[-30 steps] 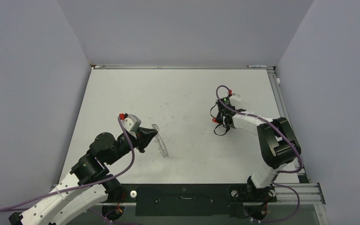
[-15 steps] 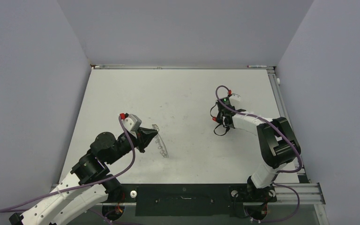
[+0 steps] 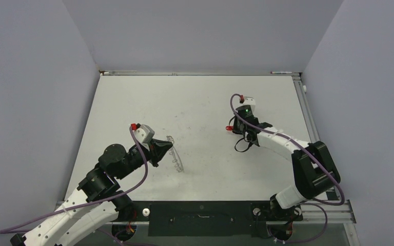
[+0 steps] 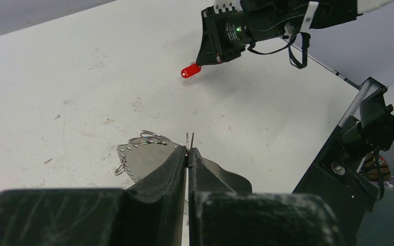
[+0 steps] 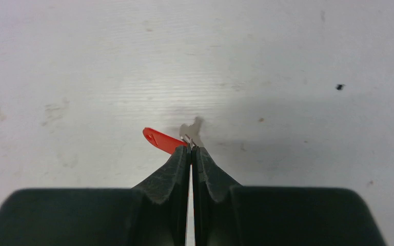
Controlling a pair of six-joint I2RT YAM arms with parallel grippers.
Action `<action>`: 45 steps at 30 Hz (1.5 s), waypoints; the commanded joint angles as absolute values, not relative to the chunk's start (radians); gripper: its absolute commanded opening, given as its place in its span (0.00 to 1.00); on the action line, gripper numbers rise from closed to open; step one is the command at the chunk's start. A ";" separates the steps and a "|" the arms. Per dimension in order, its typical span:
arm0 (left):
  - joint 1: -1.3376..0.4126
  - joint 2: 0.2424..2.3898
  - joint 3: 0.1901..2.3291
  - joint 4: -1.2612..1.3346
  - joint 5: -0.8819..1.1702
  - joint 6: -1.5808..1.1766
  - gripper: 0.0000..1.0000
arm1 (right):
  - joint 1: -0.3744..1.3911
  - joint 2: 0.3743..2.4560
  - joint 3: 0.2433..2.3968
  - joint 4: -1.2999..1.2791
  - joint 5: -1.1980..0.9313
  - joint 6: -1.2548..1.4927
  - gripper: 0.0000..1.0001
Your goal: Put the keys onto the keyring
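Note:
My left gripper [image 3: 167, 148] is shut on the rim of the keyring [image 3: 177, 159], a thin silvery plate held on edge high above the table. In the left wrist view its flat plate shows on both sides of the closed jaws, and small loops [image 4: 149, 138] hang on its left side. My right gripper [image 3: 234, 128] is shut on the key [image 3: 229, 128]. In the right wrist view the red head [image 5: 160, 139] sticks out to the left of the closed jaws [image 5: 191, 148], held above the table. The key also shows in the left wrist view [image 4: 190, 70].
The white table [image 3: 200, 102] is walled by grey panels on three sides. A metal rail [image 3: 308, 110] runs along the right edge. A black bar [image 3: 200, 210] and both arm bases sit at the near edge. Purple cables loop off both arms.
The right arm has lifted a little and turned its wrist, carrying the red key. The left arm and the keyring have not moved.

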State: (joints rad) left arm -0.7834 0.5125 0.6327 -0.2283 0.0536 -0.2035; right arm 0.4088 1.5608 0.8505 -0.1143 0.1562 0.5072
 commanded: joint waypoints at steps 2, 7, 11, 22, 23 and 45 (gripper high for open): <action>-0.774 0.500 0.640 -0.160 0.077 -0.216 0.00 | 0.565 1.443 0.825 -0.026 0.072 0.349 0.05; -0.773 0.489 0.638 -0.159 0.076 -0.218 0.00 | 0.675 1.444 0.776 -0.016 -0.102 0.326 0.05; -0.773 0.485 0.637 -0.159 0.077 -0.218 0.00 | 0.750 1.447 0.758 -0.075 -0.124 0.296 0.05; -0.773 0.485 0.636 -0.159 0.076 -0.219 0.00 | 0.810 1.428 0.688 -0.072 -0.154 0.309 0.05; -0.772 0.488 0.636 -0.160 0.077 -0.219 0.00 | 0.814 1.422 0.688 -0.071 -0.150 0.302 0.05; -0.762 0.499 0.635 -0.158 0.086 -0.221 0.00 | 0.912 1.422 0.661 -0.051 -0.073 0.279 0.05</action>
State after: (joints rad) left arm -0.7696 0.4980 0.6273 -0.2279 0.0689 -0.2073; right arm 0.8814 1.4353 0.6628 -0.0650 -0.1181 0.2481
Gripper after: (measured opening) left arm 0.007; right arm 0.060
